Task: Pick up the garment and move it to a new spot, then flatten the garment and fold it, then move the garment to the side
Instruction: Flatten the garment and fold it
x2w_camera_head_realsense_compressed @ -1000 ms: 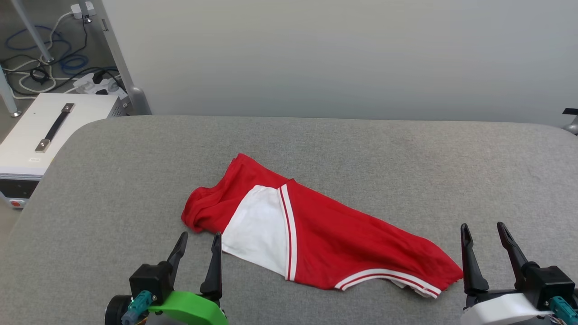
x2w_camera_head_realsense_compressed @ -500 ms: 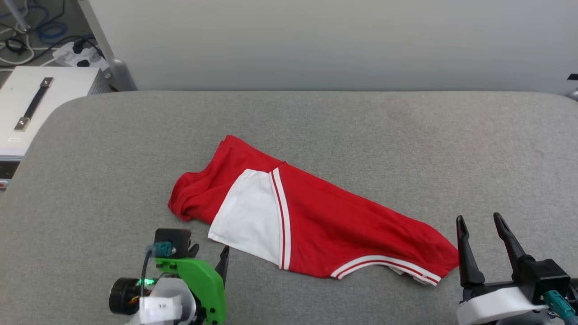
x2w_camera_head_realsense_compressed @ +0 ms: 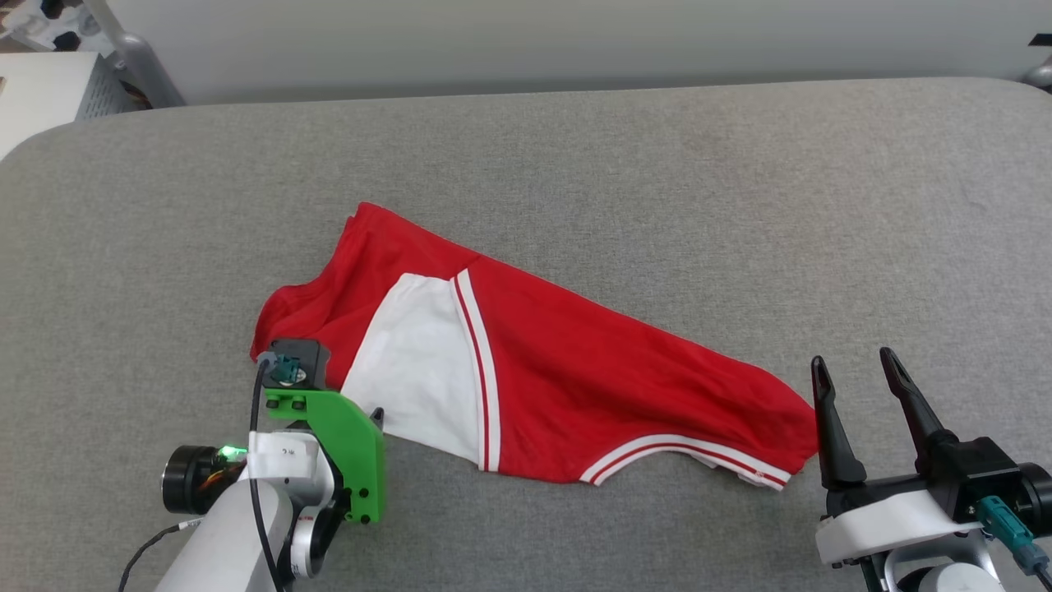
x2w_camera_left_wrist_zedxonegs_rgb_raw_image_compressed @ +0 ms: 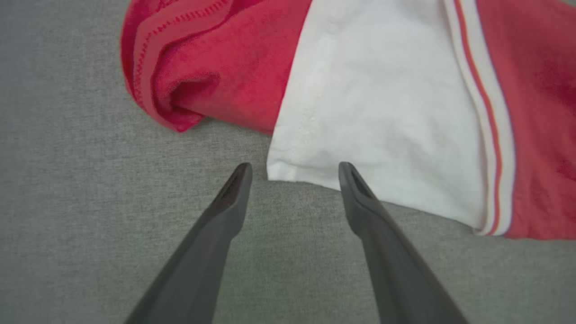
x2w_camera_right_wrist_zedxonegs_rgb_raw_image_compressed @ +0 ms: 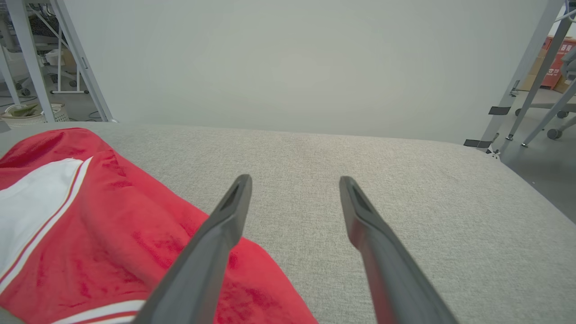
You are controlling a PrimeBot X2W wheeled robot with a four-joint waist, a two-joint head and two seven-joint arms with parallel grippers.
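The garment point(x2w_camera_head_realsense_compressed: 575, 386) lies crumpled in a long slanted strip on the grey table point(x2w_camera_head_realsense_compressed: 657, 164), red with a white sleeve panel and striped trim. My left arm's green wrist mount point(x2w_camera_head_realsense_compressed: 329, 436) hangs over its near left end, fingers pointing down. In the left wrist view my left gripper point(x2w_camera_left_wrist_zedxonegs_rgb_raw_image_compressed: 294, 168) is open, its tips just short of the white sleeve's corner point(x2w_camera_left_wrist_zedxonegs_rgb_raw_image_compressed: 279, 171), with nothing held. My right gripper point(x2w_camera_head_realsense_compressed: 855, 366) stands open beside the garment's right end. In the right wrist view the right gripper point(x2w_camera_right_wrist_zedxonegs_rgb_raw_image_compressed: 294, 180) is empty, with the red cloth point(x2w_camera_right_wrist_zedxonegs_rgb_raw_image_compressed: 90, 216) under its left finger.
A white box point(x2w_camera_head_realsense_compressed: 41, 90) and a metal leg point(x2w_camera_head_realsense_compressed: 131, 49) stand off the table's far left corner. A pale wall runs behind the table. The table's right edge point(x2w_camera_right_wrist_zedxonegs_rgb_raw_image_compressed: 517, 180) drops to the floor, where frame legs point(x2w_camera_right_wrist_zedxonegs_rgb_raw_image_compressed: 526, 76) stand.
The head camera has tilted down. My left gripper turned from pointing forward to pointing down and moved down to the white sleeve's corner. The right gripper stays by the garment's right end.
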